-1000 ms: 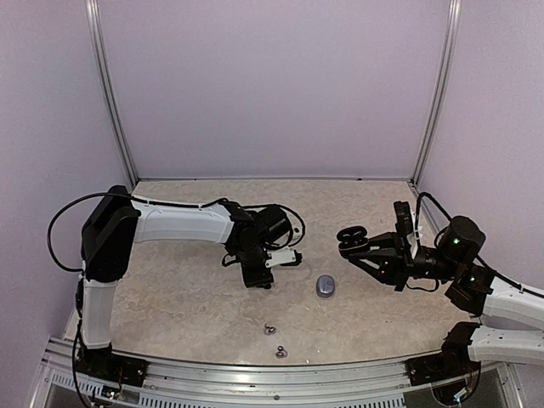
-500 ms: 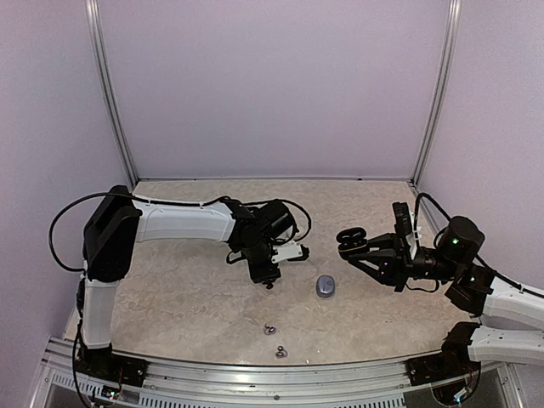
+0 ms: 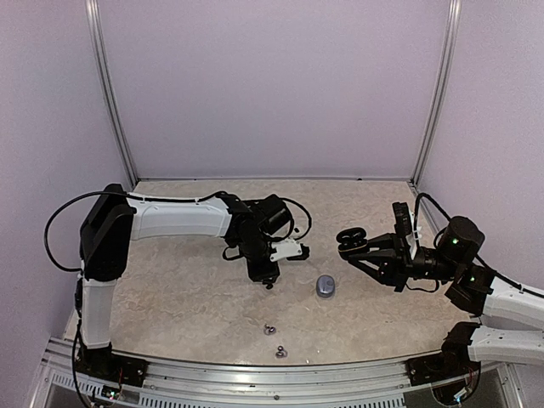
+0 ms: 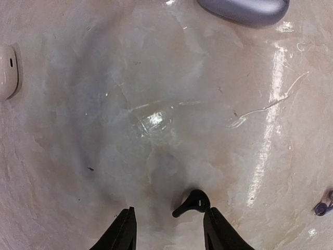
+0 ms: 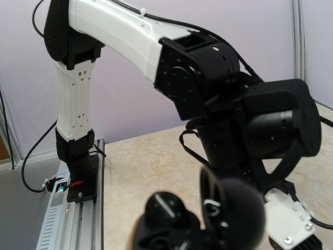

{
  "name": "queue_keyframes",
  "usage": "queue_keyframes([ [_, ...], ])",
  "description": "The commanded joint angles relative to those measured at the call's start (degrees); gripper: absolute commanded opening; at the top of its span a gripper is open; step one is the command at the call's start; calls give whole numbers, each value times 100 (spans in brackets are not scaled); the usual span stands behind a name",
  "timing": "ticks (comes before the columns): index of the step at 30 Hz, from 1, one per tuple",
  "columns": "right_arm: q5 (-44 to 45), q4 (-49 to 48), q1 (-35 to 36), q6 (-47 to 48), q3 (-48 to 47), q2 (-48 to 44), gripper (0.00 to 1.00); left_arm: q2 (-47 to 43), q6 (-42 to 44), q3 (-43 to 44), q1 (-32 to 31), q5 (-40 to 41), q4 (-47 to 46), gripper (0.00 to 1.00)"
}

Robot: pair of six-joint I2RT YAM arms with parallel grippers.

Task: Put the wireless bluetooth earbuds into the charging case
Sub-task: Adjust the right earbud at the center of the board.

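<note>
A black comma-shaped earbud (image 4: pixel 192 202) lies on the table between the fingers of my left gripper (image 4: pixel 169 232), close against the right finger (image 4: pixel 218 232). The jaws stand apart around it, pointing down at the table (image 3: pixel 170 289). My left gripper (image 3: pixel 265 276) hovers left of a closed grey case (image 3: pixel 325 286). My right gripper (image 3: pixel 367 248) is shut on an open black charging case (image 3: pixel 351 237), held above the table with its lid up. That charging case (image 5: pixel 208 219) fills the bottom of the right wrist view, blurred.
Two small silvery earbuds (image 3: pixel 269 329) (image 3: pixel 280 350) lie near the front rail. One silvery earbud (image 4: pixel 322 208) shows at the right edge of the left wrist view. A white case (image 4: pixel 6 70) sits at that view's left edge, the grey case (image 4: pixel 244 8) at its top.
My left gripper has shifted a little to the right toward the grey case and its jaws have narrowed. The right arm and its case have stayed put.
</note>
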State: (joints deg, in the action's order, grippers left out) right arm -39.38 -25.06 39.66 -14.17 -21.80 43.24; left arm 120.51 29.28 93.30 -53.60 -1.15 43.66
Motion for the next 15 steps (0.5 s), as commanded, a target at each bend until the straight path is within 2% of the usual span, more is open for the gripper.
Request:
queue_keyframes([
  [1,20,-34,-62,21,-83,-78,0,-114,315,-25,-19,-171,184,45],
  [9,40,-18,-60,19,-79,-88,0,75,557,51,8,-343,162,41],
  [15,43,8,-61,7,-79,-109,0,256,445,66,80,-681,321,47],
])
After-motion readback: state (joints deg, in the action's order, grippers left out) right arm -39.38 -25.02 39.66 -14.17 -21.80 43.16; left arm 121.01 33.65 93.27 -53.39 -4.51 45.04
